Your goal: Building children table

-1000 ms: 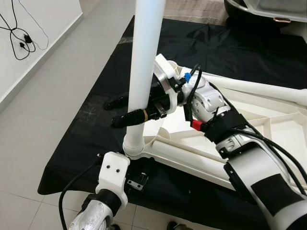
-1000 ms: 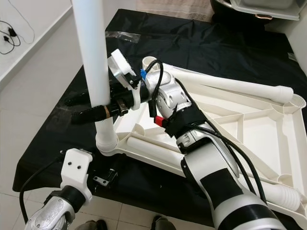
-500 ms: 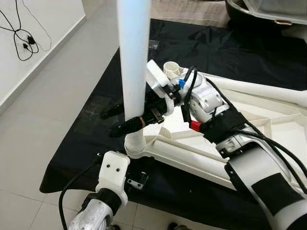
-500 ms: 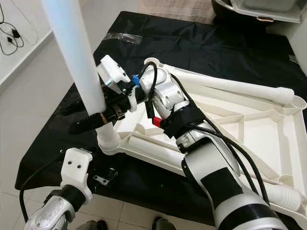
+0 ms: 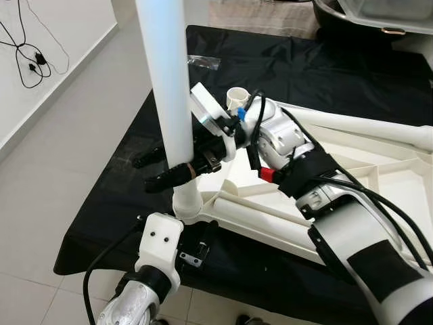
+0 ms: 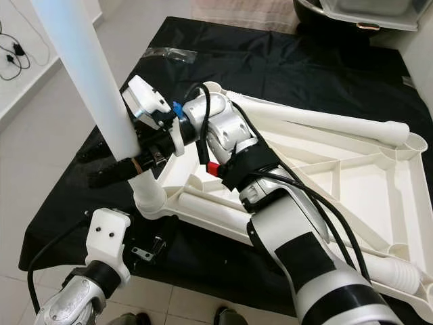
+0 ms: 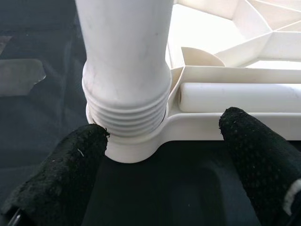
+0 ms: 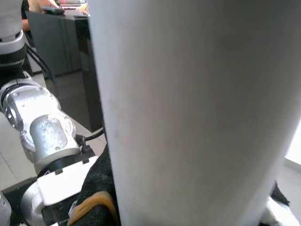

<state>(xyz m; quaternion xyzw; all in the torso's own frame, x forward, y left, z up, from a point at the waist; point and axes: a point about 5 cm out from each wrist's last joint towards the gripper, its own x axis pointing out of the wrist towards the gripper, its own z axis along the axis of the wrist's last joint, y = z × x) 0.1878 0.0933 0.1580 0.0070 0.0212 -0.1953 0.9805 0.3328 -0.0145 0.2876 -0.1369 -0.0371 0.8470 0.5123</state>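
A white table top (image 5: 383, 181) lies upside down on a black cloth. A long white table leg (image 5: 168, 88) stands in its near left corner socket (image 5: 187, 204), leaning a little to the left. My right gripper (image 5: 164, 170) is shut on the leg just above the socket, its black fingers sticking out to the left. In the right wrist view the leg (image 8: 197, 108) is pressed close. My left gripper (image 7: 164, 128) is open low beside the socket (image 7: 127, 141), one finger (image 7: 70, 174) on each side, not touching it. Its white wrist block (image 5: 160, 248) sits at the cloth's near edge.
Two more white legs lie on the table top, one along the far side (image 5: 358, 126) and one at the near right (image 6: 398, 276). The black cloth (image 5: 115, 196) covers a low platform beside a grey tiled floor (image 5: 54, 156). A black cable (image 5: 27, 51) hangs on the left wall.
The leg's top has swung to the left, from nearly upright to leaning. My right gripper has moved left with it. My left arm stays where it was.
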